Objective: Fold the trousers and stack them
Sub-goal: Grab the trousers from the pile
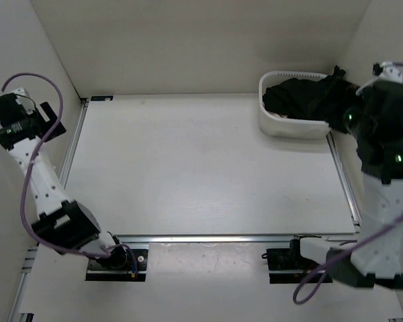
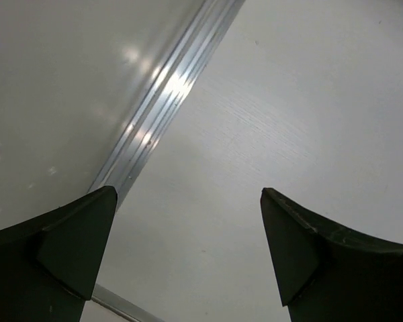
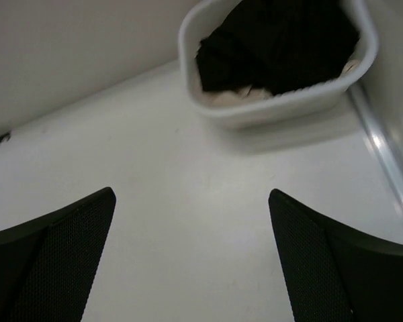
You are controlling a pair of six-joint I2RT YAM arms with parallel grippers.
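The right gripper (image 3: 191, 201) is hanging with its fingers spread wide and nothing between them, and it is pointing down at the bare table (image 1: 201, 168) just in front of the basket (image 3: 275, 111). That placing is probably serving a reach into the basket, since the open fingers are facing its near wall and the cloth lies just beyond.

The left gripper (image 2: 188, 194) is also gaping wide and carrying nothing. It is hovering over the far left edge of the table, beside the metal rail (image 2: 168, 94). It is likely keeping clear there, so that the middle of the table is free for laying the cloth out.

The white basket is sitting at the far right corner of the table, close to the right-hand rail. The trousers (image 3: 282, 40) are lying bunched inside it as a dark heap, and in the top view the dark shape over the right rim is the right gripper. Something pale is showing under them at the near wall; what it is I cannot tell. Folding is not yet beginning.
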